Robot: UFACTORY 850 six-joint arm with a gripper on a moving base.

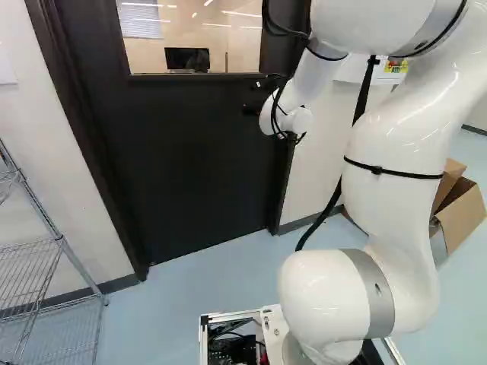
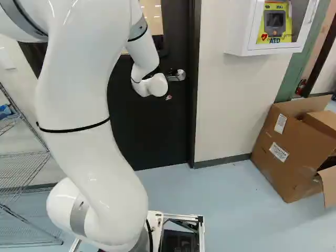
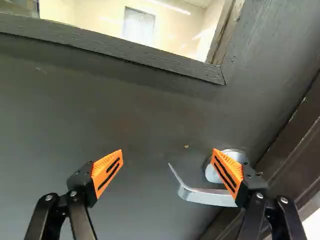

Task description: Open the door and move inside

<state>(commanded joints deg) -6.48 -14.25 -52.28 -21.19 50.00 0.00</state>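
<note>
Though partly behind one pad (image 3: 227, 172), the door handle (image 3: 205, 196) mostly between the fingers (image 3: 107, 170) (wide apart).

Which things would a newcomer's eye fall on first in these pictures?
First, probably the large white arm, filling much of both base views before a dark door with a window. Next, in the wrist view, the bright orange pads of the open gripper, one overlapping the metal door handle. Then the yellow device in a white wall cabinet, upper right of the right base view.
</note>
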